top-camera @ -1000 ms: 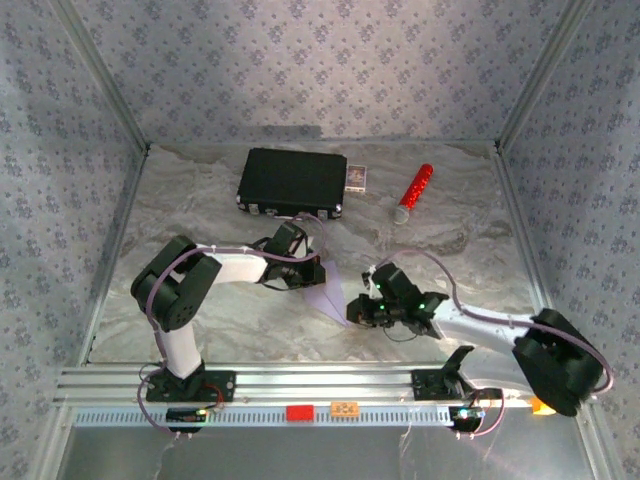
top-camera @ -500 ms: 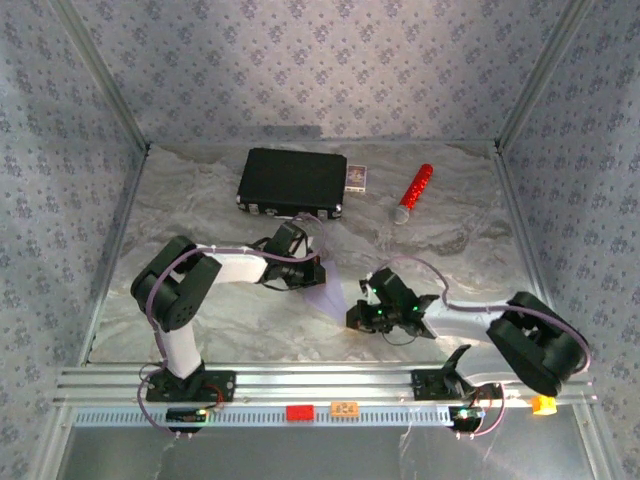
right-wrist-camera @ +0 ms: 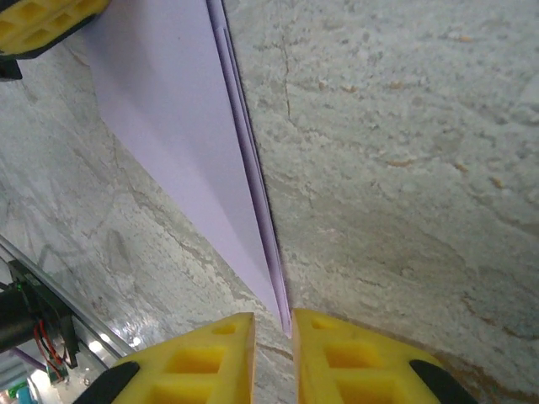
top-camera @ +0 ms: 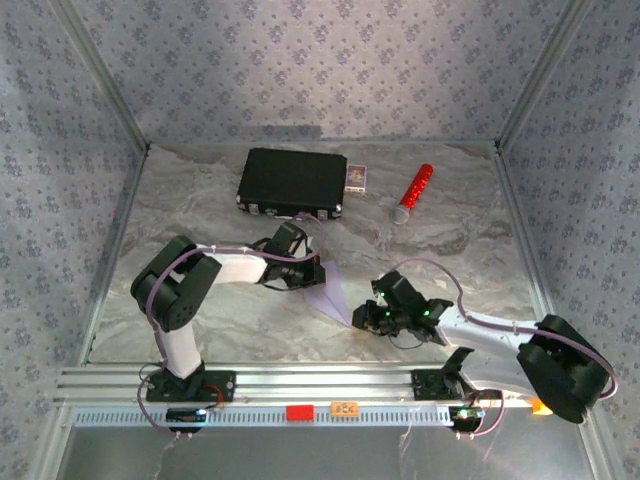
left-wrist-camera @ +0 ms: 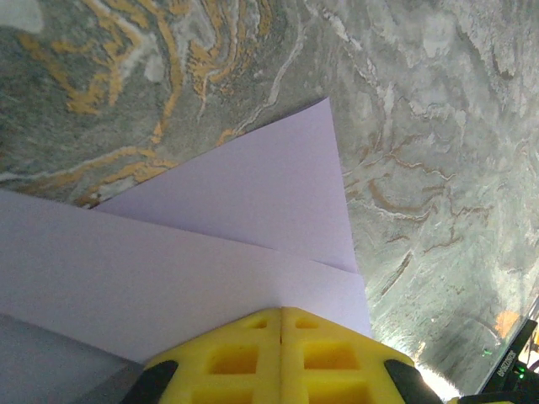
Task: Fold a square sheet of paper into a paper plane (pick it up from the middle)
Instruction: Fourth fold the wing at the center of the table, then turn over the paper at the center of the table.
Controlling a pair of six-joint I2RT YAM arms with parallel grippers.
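Right gripper (right-wrist-camera: 274, 324) parted, wrist view showing plane (right-wrist-camera: 177, 143) tip.

A lab robot test cell: aluminium frame rails (top-camera: 300, 381) edge a marble-print counter (top-camera: 200, 195) enclosed by patterned fabric walls (top-camera: 320, 60).

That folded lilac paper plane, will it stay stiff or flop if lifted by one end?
Probably stiff lengthwise: the paper plane shows stacked layers along its edge. Thin paper, so likely light; a nudge could slide it across the table.
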